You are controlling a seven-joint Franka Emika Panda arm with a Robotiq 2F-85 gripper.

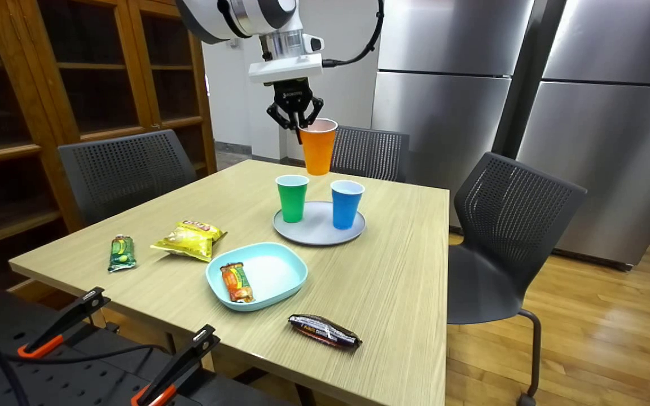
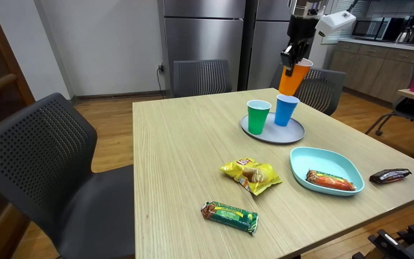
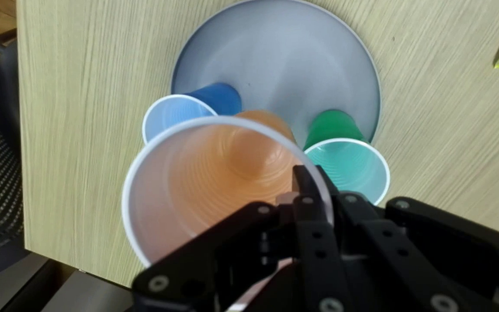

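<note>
Orange cup (image 1: 318, 152) up in the air, caught by the rim! The claw (image 3: 311, 173) is clamped on it, its wall pinched between the jaws, one inside and one outside, and the tabletop (image 1: 404, 265) is seen well below. And now the line that counts, straight down past the cup: in the wrist view its base is framed between a blue cup (image 1: 346, 208) and a green cup (image 1: 292, 203), both stood upright on a grey plate (image 3: 275, 47). Mouth up, base down, its long axis is tipped somewhat off upright, as is shown in an exterior view. How squarely the plate is overhung cannot be told. Just one arm (image 1: 240, 16) is seen in play. Toward the front in both exterior views, an orange-wrapped bar (image 1: 237, 282) is cradled in a turquoise dish (image 1: 277, 273). To one side of the dish a yellow chip bag (image 2: 252, 174) is spotted, and farther along, a green-wrapped bar (image 2: 230, 217); to the opposite side, a dark-wrapped bar (image 2: 390, 175) is laid by itself.
</note>
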